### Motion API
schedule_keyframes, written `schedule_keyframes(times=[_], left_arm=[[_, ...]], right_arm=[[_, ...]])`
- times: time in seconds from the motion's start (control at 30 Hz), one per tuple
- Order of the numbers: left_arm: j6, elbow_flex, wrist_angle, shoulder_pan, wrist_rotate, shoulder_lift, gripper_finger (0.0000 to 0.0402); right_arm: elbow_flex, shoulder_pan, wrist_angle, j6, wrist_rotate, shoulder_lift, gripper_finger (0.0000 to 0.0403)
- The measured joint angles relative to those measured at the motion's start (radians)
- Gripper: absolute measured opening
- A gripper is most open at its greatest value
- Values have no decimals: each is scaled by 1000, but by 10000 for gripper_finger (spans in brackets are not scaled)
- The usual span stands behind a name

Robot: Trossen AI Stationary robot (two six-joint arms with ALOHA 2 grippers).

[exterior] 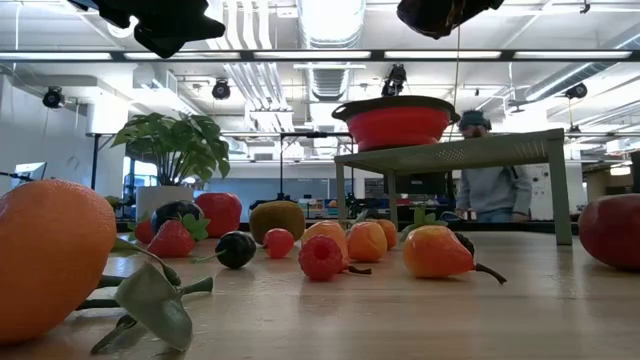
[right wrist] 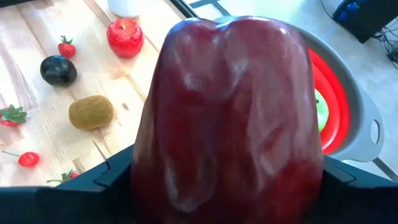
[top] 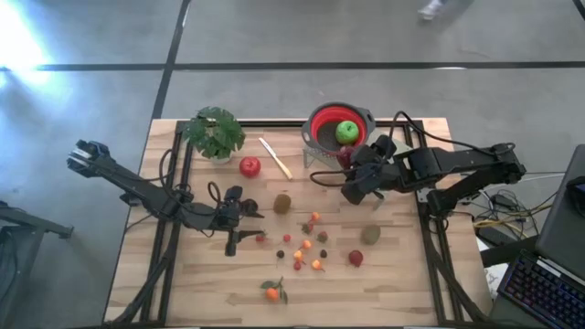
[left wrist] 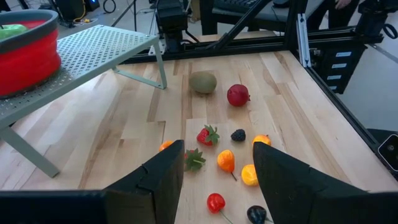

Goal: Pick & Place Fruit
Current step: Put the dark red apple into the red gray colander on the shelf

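Note:
My right gripper is shut on a dark red apple and holds it up beside the near rim of the red bowl. The bowl stands on a perforated metal stand and holds a green apple. My left gripper hovers open over small berries and strawberries at the table's middle, with nothing between its fingers. On the wood lie a red apple, two kiwis, a dark plum and a leafy tangerine. My right gripper pinches the dark red apple between its two fingers, one on each opposite side of the fruit's lower part. The fingers slant down from the table's right side. The apple is lifted clear of the table.
A potted plant stands at the far left, and a pale knife lies between it and the stand. A small red fruit lies toward the near right. A person stands in the room behind.

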Motion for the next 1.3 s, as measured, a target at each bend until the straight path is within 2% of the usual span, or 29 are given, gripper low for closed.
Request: schedule_keyframes(times=[0.13, 0.4, 0.67, 0.93, 1.17, 1.3], left_arm=[[0, 0, 0, 0, 0, 0, 197], [0, 0, 0, 0, 0, 0, 197], [0, 0, 0, 0, 0, 0, 197], [0, 0, 0, 0, 0, 0, 197], [0, 0, 0, 0, 0, 0, 197], [0, 0, 0, 0, 0, 0, 197]], right_arm=[[0, 0, 0, 0, 0, 0, 299], [0, 0, 0, -7, 0, 0, 277], [0, 0, 0, -7, 0, 0, 298], [0, -8, 0, -7, 0, 0, 277], [0, -85, 7, -22, -12, 5, 297], [0, -150, 26, -56, -54, 6, 292]])
